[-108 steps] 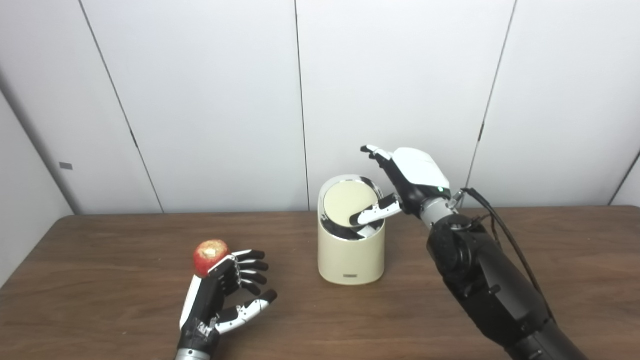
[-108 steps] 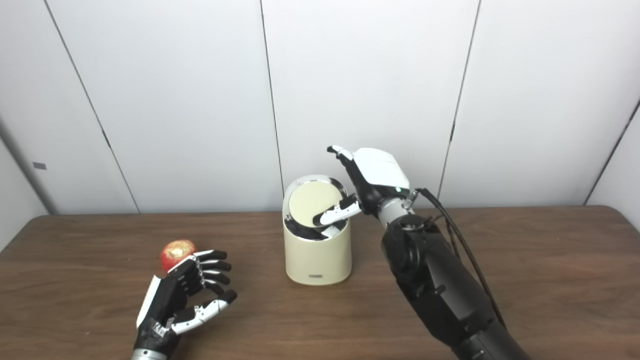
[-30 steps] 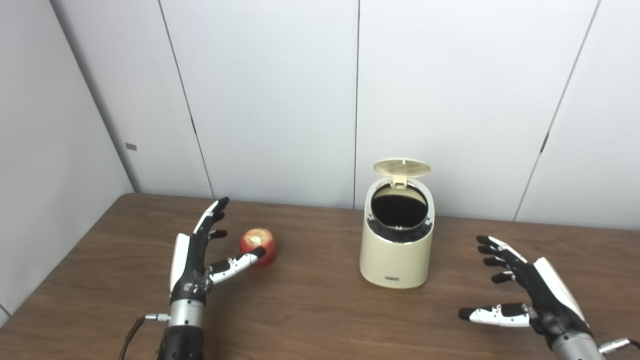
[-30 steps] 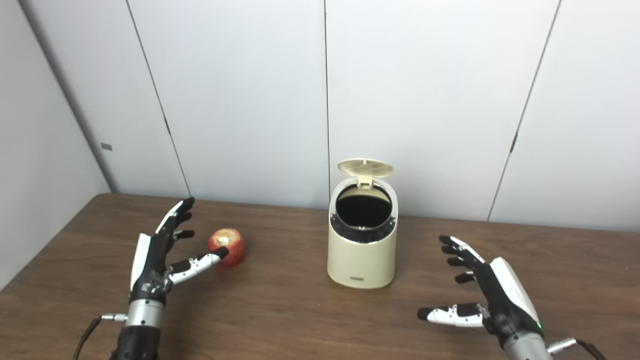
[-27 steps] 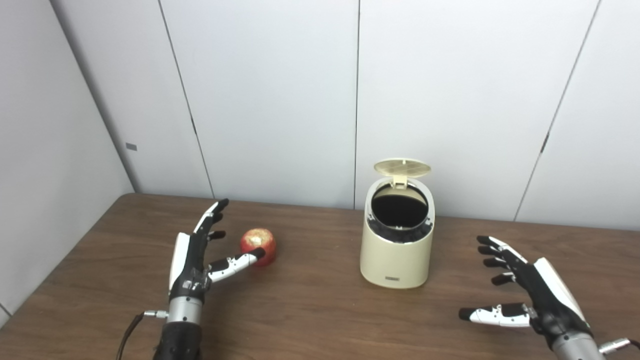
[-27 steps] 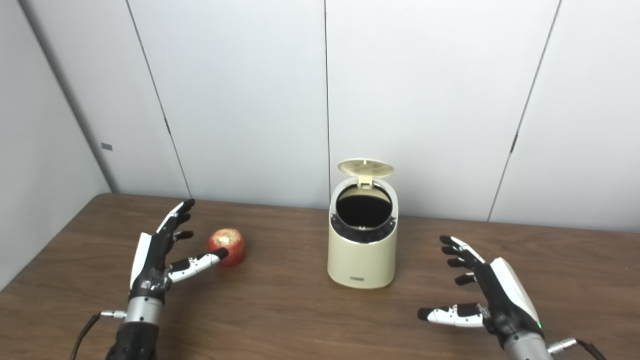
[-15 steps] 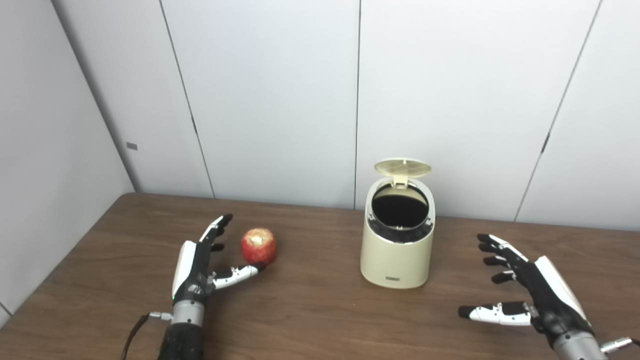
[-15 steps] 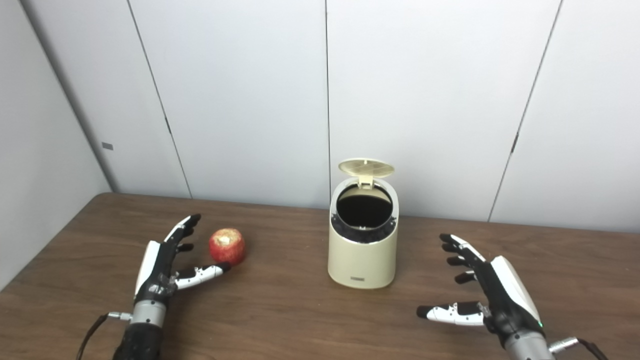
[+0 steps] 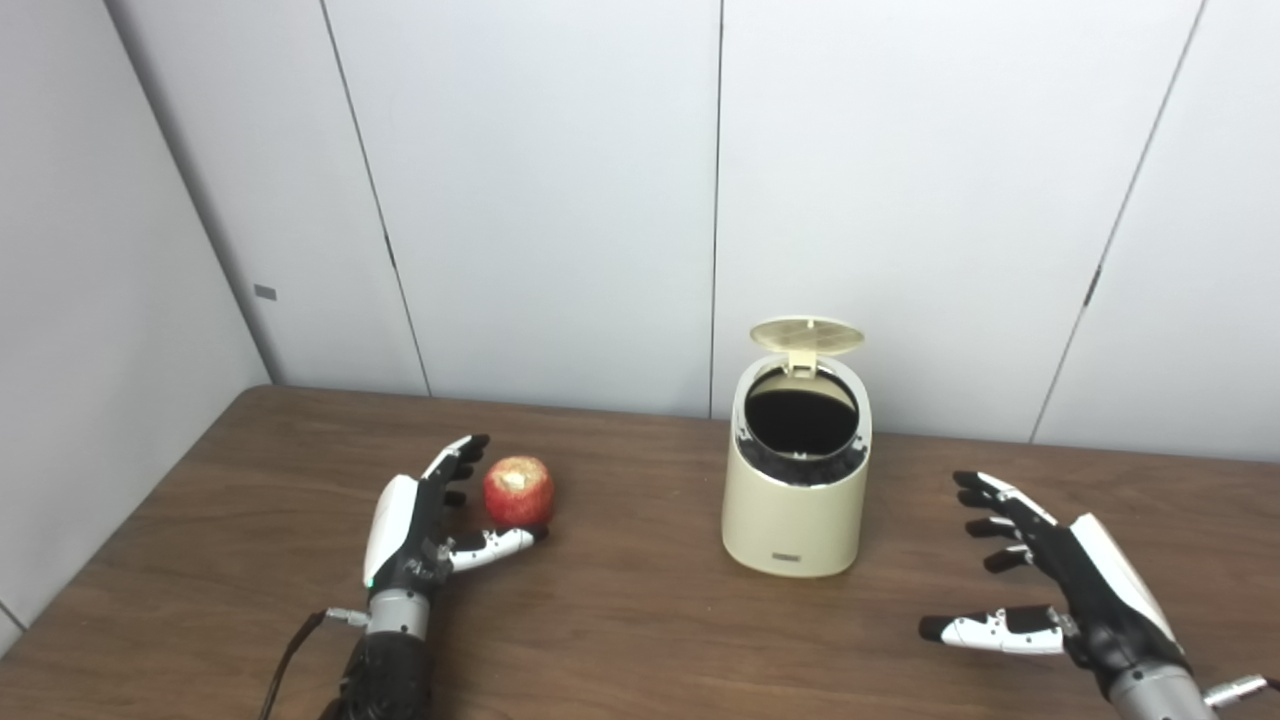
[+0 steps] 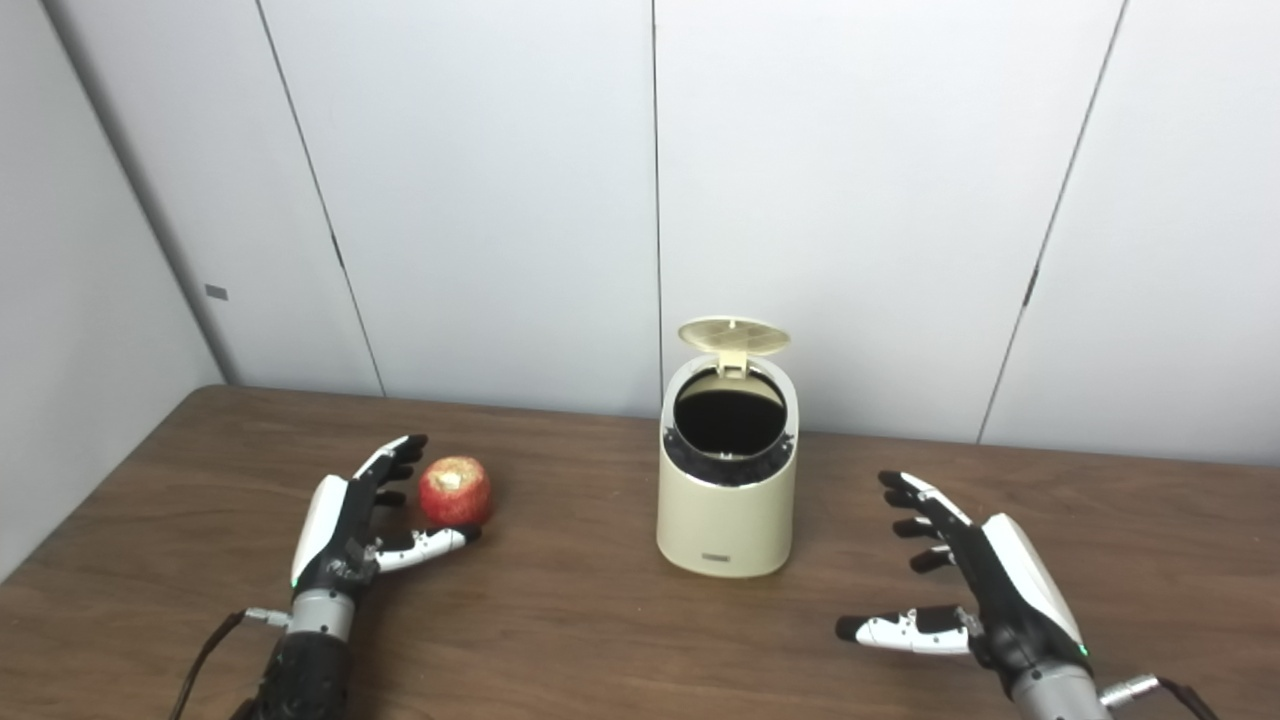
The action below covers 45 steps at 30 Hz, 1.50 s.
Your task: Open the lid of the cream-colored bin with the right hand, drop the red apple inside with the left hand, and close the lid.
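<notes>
Already the first step looks finished: the lid (image 9: 806, 335) of the cream bin (image 9: 797, 500) is standing raised on its hinge at the back rim, nearly flat as seen from the head cameras, and the dark round mouth is showing beneath it, facing up and tilted a little toward the robot. What is left, judging from how things lie, is the grasp, the carry, the drop and the closing of the lid. The red apple (image 9: 518, 491) is sitting on the wooden table (image 9: 620, 610), well to the left of the bin and apart from it, with its pale top end pointing up, so its short core axis is running roughly upright; being nearly round, it has no clear long axis. The left hand (image 9: 420, 525) is hovering low over the table just beside the apple, fingers spread wide and holding nothing, with the thumb reaching under the near side of the fruit and the other fingers reaching along its left side; whether any of them is touching it cannot be told. The right hand (image 10: 985, 590) is hovering well to the right of the bin, fingers also spread wide and empty, thumb pointing left. The bin itself is standing upright, its long axis vertical.
</notes>
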### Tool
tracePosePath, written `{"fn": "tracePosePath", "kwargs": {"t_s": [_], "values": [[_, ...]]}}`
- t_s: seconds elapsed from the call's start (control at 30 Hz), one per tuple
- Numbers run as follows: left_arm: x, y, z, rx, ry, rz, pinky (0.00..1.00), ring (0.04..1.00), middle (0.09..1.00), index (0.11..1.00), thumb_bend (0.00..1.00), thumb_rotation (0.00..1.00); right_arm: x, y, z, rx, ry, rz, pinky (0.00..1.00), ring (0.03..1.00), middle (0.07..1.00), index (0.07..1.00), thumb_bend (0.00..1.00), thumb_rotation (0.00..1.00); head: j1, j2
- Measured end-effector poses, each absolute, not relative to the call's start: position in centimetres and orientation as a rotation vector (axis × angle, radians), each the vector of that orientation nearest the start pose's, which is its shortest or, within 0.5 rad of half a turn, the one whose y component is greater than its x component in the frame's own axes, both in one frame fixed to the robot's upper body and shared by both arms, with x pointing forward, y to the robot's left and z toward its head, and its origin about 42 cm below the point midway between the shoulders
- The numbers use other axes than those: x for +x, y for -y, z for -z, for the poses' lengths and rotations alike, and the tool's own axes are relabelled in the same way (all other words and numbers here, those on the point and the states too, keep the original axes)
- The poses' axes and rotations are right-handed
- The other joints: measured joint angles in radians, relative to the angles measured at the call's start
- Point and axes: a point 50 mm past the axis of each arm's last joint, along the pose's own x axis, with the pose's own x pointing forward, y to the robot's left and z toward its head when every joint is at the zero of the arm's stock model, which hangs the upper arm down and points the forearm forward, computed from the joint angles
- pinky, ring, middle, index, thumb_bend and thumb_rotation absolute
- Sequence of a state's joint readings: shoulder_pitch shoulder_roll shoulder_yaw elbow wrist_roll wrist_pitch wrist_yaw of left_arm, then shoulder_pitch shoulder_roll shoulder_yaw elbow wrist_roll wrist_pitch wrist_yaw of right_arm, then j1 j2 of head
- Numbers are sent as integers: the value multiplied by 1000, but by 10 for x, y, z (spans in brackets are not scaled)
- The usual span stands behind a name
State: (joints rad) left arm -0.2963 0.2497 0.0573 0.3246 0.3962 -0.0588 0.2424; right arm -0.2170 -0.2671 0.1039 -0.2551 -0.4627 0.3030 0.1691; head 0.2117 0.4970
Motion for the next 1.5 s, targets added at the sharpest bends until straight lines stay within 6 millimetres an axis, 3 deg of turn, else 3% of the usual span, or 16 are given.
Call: {"fn": "tracePosePath", "kwargs": {"t_s": [0.3, 0.4, 0.47, 0.5, 0.53, 0.67, 0.83, 1.13, 1.3, 1.5], "values": [[389, -305, -129, 669, 94, -245, 610, 718, 756, 780, 867, 191, 333, 241, -216, -721, 160, -111, 630, 777, 855, 872, 797, 112, -8, 6], [395, -302, -132, 697, 89, -258, 569, 634, 658, 724, 859, 141, 333, 241, -216, -719, 158, -113, 647, 782, 856, 872, 790, 111, -11, 9], [398, -301, -131, 702, 86, -271, 495, 555, 575, 635, 849, 93, 332, 241, -216, -718, 158, -116, 643, 779, 856, 870, 787, 115, -14, 11], [399, -300, -131, 699, 86, -283, 419, 494, 500, 575, 655, 38, 332, 241, -216, -719, 158, -117, 641, 778, 856, 869, 788, 117, -14, 11], [401, -299, -130, 695, 79, -295, 383, 464, 473, 552, 590, 19, 332, 241, -216, -721, 157, -118, 640, 777, 855, 867, 788, 120, -14, 11], [407, -296, -127, 692, 72, -326, 252, 336, 429, 512, 525, 0, 332, 241, -216, -722, 159, -121, 646, 778, 852, 863, 782, 132, -14, 11], [406, -294, -123, 707, 89, -345, 387, 420, 465, 489, 525, 0, 330, 243, -214, -720, 149, -119, 644, 782, 851, 862, 785, 131, -12, 9], [403, -293, -126, 720, 161, -399, 311, 373, 428, 502, 524, 0, 328, 243, -211, -721, 141, -122, 642, 789, 855, 864, 771, 155, -31, -2], [390, -282, -133, 676, 240, -430, 293, 358, 418, 507, 523, 0, 328, 242, -209, -723, 136, -125, 637, 786, 855, 859, 769, 152, -60, -8], [381, -262, -179, 558, 410, -421, 299, 355, 415, 509, 521, 0, 328, 237, -207, -727, 135, -130, 633, 775, 856, 864, 767, 124, -104, -14]]}}
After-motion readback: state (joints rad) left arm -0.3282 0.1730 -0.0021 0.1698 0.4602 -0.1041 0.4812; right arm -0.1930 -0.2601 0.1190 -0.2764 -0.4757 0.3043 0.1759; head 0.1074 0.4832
